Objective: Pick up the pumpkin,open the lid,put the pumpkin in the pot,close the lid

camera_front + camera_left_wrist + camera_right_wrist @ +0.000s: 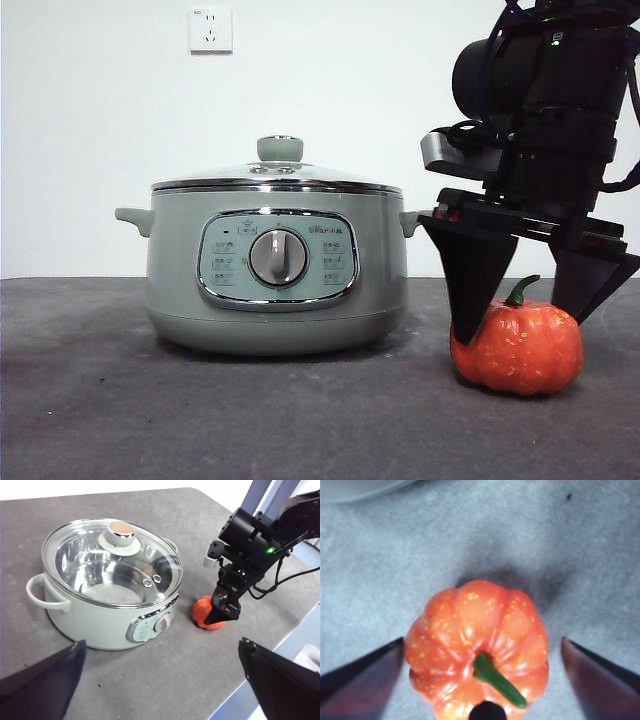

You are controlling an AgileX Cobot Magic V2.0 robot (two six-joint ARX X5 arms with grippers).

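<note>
Now pumpkin [518, 348] upright, stem up, right hand [530, 305] astride, jaws spread

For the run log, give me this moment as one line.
right gripper: open, straddling pumpkin on table | lid: on pot | left gripper: open, waiting

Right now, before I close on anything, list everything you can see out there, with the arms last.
pot: one, sage green with chrome trim and a dial on its panel, standing on the table.
lid: one, glass with chrome rim and green knob, seated on the pot.
pumpkin: one, orange with green stem, on the table beside the pot.
table: one, dark grey top.
wall socket: one, white, on the wall behind the pot.
right gripper: black, jaws open, straddling the pumpkin from above.
left gripper: black, jaws open, holding nothing, above the table, back from the pot.
</note>
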